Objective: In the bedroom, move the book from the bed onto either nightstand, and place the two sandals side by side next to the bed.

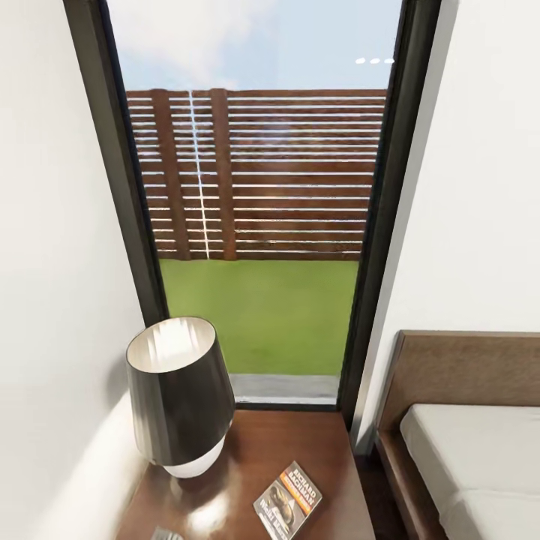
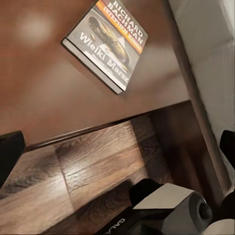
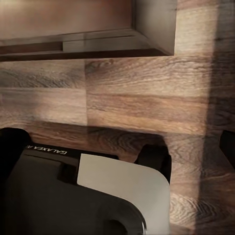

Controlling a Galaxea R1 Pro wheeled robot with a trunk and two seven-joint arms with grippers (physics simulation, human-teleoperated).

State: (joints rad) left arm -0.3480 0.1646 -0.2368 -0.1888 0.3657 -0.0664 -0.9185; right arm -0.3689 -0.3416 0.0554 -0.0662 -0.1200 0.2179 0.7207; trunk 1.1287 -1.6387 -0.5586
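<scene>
Book half done, sandals left to place.

From largest to smallest I count one bed [image 1: 472, 450] at the right, bare as far as it shows; one nightstand [image 1: 300, 450], my surface, wedged between wall and bed under the window; one lamp [image 1: 178, 396] at its far left corner; and one book [image 1: 287, 501] lying flat near its front edge. So I judge the book part finished and the sandal part still ahead. My left tool [image 2: 117, 147] hangs spread wide and empty over the floor [image 2: 88, 166]; my right tool's opening I cannot tell.
</scene>
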